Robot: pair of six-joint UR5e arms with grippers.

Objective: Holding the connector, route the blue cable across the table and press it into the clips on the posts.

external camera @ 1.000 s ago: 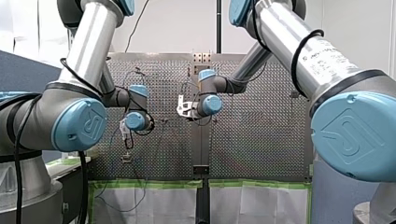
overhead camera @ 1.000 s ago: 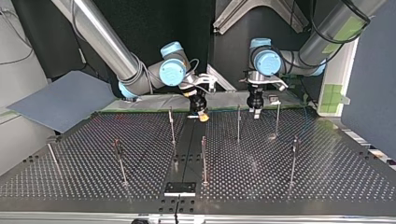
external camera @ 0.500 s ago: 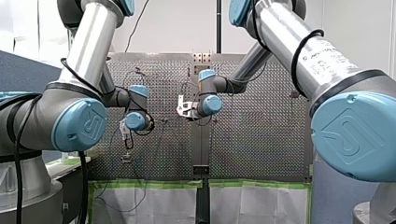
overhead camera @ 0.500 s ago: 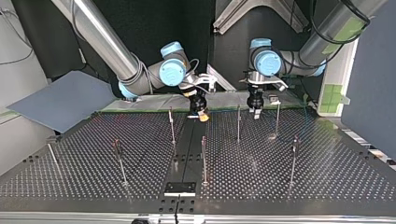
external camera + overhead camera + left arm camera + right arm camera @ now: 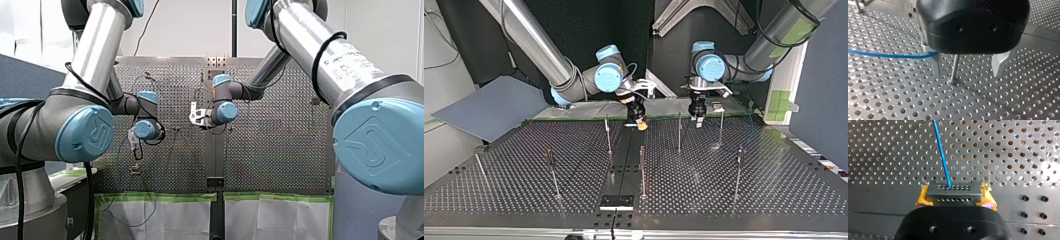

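Two arms meet over the far edge of the perforated metal table (image 5: pixel 744 200) in the top view, my right arm entering at that view's left and my left arm at its right.

My right fingers (image 5: pixel 921 199), faced with yellow pads, are closed on the small grey rectangular connector (image 5: pixel 953 192), one pad pressed against each of its short ends. Two rows of small holes show on the block. The thin blue cable (image 5: pixel 942 152) leaves the connector's upper face and runs straight ahead of the fingers, over the table's holes, until it passes out of that view. In the top view these fingers hang over the far end of the plain dark strip (image 5: pixel 624 150) that runs down the table's middle.

My left fingers (image 5: pixel 998 63), pale metal blades under a black housing (image 5: pixel 973 22), stand wide apart and hold nothing. A slim metal post (image 5: pixel 955 67) rises from the table between them, nearer one blade and touching neither. The blue cable comes in from the side, reaches the blade nearer the post and goes out of sight beneath the housing. Whether it touches that blade I cannot tell.

Several more upright posts (image 5: pixel 642 170) stand well apart across the table in the top view. Their clips are too small to make out.
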